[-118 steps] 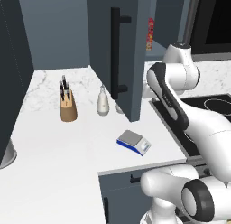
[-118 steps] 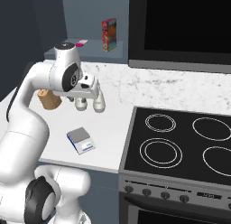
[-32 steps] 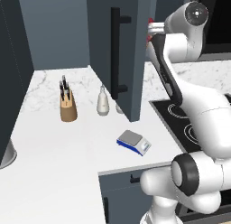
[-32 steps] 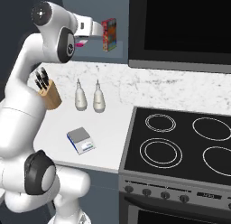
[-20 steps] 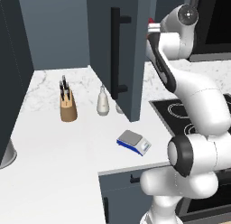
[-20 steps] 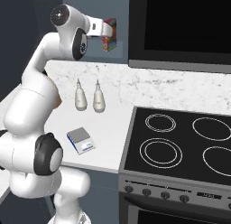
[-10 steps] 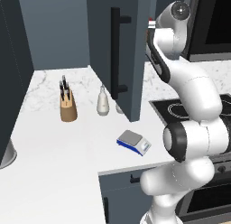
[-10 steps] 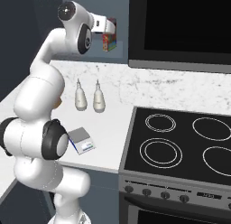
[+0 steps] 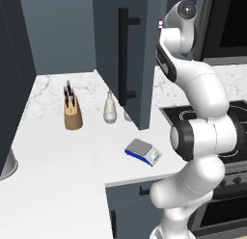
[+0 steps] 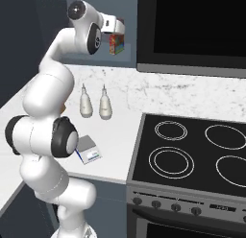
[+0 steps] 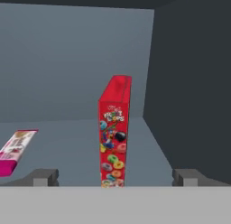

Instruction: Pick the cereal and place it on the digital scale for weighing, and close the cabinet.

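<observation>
Tool [image 11: 115, 177] raised to cabinet height, jaws spread wide with nothing between them; in the hand view the two dark fingertips [image 11: 43, 177] stand apart at the bottom, either side of the cereal [image 11: 114, 136], not touching it.

Cereal: narrow red box, upright on the cabinet shelf [image 11: 76, 142], seen edge-on in the hand view. Its print shows coloured rings and dots over red. In the right base view the same box [image 10: 115, 44] stands just beyond the tool, inside the open cabinet, left of the black oven [image 10: 192, 33].

Cabinet [image 9: 126, 55]: dark slate-blue, door swung open toward the robot, long black bar handle [image 9: 124, 56] vertical on its face. Inside, on the same shelf as the cereal, a flat pink-and-white packet [image 11: 14, 151] lies to its left, well apart from it.

Digital scale [image 9: 143, 152]: low, blue body with grey top plate, on the white desk [image 9: 58, 170] near its front edge; plate bare. Also seen in the right base view [image 10: 88, 149], beside the arm's lower joint.

Other desk items: wooden knife block [image 9: 73, 115] with dark handles, and two white bottles [image 10: 94, 104] side by side near the wall. Black cooktop [image 10: 192, 153] sits right of the desk.
</observation>
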Tool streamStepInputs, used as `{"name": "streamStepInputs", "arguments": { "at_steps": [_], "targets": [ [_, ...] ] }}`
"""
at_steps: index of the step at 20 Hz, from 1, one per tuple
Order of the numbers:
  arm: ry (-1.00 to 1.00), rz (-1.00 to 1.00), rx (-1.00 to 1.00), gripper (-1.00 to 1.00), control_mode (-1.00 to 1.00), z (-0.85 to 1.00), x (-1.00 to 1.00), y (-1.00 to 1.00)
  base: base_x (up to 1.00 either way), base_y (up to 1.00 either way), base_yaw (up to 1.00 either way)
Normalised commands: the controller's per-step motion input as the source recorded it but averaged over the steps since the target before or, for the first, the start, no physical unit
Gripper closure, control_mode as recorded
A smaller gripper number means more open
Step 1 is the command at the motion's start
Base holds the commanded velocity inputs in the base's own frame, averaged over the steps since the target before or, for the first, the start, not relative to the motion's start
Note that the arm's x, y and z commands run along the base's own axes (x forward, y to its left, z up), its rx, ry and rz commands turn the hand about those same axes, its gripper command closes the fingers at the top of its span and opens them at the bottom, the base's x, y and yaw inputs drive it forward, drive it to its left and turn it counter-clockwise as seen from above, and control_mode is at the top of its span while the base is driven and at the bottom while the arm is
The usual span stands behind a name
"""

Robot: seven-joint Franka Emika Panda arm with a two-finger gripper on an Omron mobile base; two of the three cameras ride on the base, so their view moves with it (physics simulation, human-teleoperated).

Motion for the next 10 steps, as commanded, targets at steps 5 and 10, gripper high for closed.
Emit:
{"name": "streamStepInputs", "arguments": {
  "at_steps": [5, 10],
  "targets": [
    [0.0, 0.0, 0.0, -1.0, -1.0, -0.09, 0.28, 0.0, 0.0, 0.0, 0.0],
    [0.0, 0.0, 0.0, -1.0, -1.0, -0.07, 0.17, -0.05, 0.0, 0.0, 0.0]
  ]
}}
